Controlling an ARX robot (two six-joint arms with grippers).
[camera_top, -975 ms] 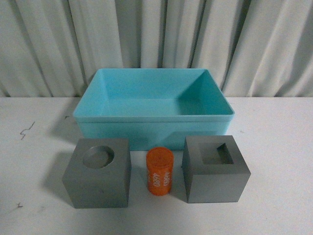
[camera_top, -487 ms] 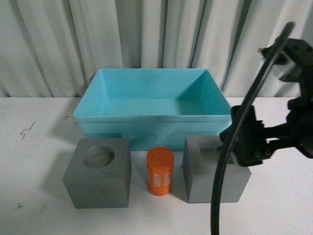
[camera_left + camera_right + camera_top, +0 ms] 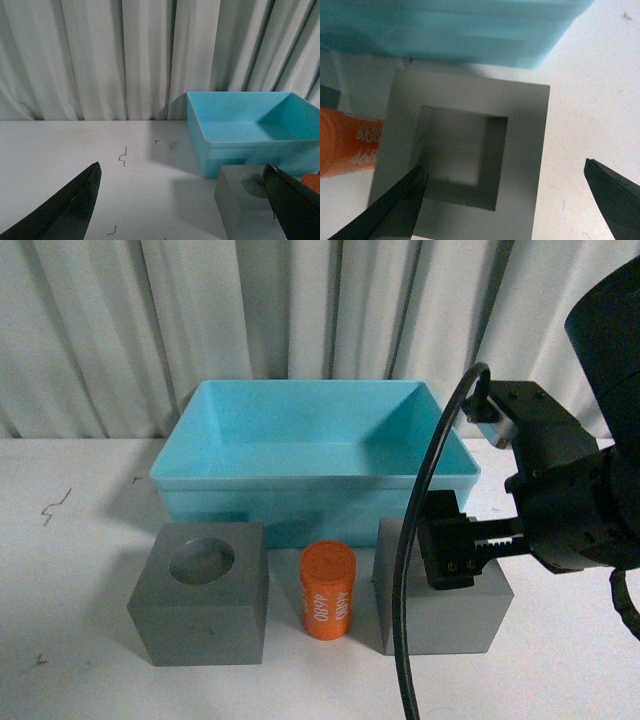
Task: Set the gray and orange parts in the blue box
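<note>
Right gripper (image 3: 504, 169) spread wide, hanging over the cube with square recess (image 3: 445, 618); left gripper (image 3: 181, 169) likewise spread, holding nothing; cube with round recess (image 3: 200, 612), orange cylinder (image 3: 327, 592) and the square-recess cube stand in a row on the table (image 3: 80, 640), just before the blue box (image 3: 300, 505).

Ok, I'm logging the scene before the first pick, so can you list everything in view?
Blue box: one, light blue, back of the table, empty.
Gray cube with round recess: one, gray, in front of the box, left.
Orange cylinder: one, orange with white digits, upright between the cubes.
Gray cube with square recess: one, gray, in front of the box, right.
Table: one, white.
Curtain: one, pale gray, behind the table.
Cable: one, black, by the right arm.
Left gripper: one, black, open, over the table left of the cubes.
Right gripper: one, black, open, above the square-recess cube.
</note>
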